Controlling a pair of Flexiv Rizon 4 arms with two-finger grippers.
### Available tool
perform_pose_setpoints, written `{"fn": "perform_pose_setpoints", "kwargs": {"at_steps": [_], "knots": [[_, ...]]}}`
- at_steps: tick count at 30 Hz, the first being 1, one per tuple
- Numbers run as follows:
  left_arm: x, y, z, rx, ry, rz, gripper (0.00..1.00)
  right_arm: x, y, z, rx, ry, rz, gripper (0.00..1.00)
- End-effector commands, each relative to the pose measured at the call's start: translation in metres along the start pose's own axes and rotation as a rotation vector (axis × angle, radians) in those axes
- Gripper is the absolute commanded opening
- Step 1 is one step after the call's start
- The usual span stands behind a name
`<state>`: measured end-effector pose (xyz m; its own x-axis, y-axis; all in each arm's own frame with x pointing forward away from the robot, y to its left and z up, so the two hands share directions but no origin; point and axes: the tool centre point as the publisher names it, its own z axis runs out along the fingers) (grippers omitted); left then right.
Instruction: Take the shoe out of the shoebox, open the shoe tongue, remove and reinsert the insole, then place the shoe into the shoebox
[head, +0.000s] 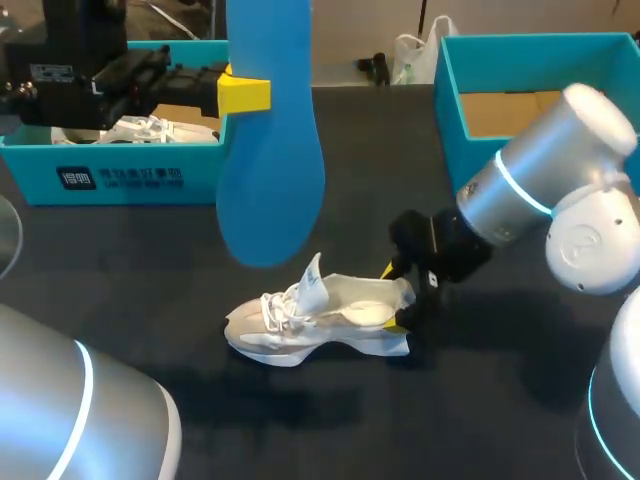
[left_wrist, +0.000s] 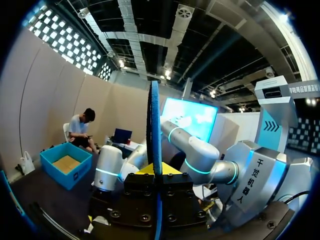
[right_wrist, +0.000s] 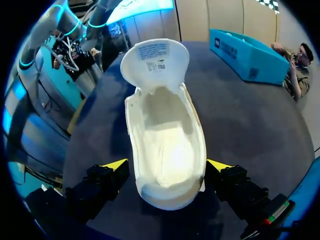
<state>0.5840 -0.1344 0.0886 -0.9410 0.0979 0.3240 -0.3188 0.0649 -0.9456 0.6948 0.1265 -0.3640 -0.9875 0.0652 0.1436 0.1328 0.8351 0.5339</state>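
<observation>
Left end effector (head: 243, 93) is clamped on the blue insole (head: 270, 160), holding it upright well above the bench (head: 470, 400). My right end effector (head: 395, 297), spread wide, straddles the white shoe (head: 320, 318) at the heel. The shoe rests on the bench between the left shoebox (head: 120, 175) and the right shoebox (head: 450, 95), its tongue (head: 314, 275) lifted open. Another shoe (head: 150, 128) lies in the left shoebox.

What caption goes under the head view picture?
The left gripper holds the blue insole above the white shoe; the right gripper sits at its heel.
</observation>
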Motion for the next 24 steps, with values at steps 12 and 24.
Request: {"fn": "perform_pose_setpoints", "kwargs": {"at_steps": [12, 24], "knots": [[-0.002, -0.001, 0.002, -0.001, 0.003, 0.0, 0.0, 0.005, 0.022, -0.015, 0.628, -0.001, 0.003, 1.0], [-0.002, -0.001, 0.002, -0.001, 0.003, 0.0, 0.0, 0.004, 0.021, -0.013, 0.622, -0.068, -0.035, 1.0]]}}
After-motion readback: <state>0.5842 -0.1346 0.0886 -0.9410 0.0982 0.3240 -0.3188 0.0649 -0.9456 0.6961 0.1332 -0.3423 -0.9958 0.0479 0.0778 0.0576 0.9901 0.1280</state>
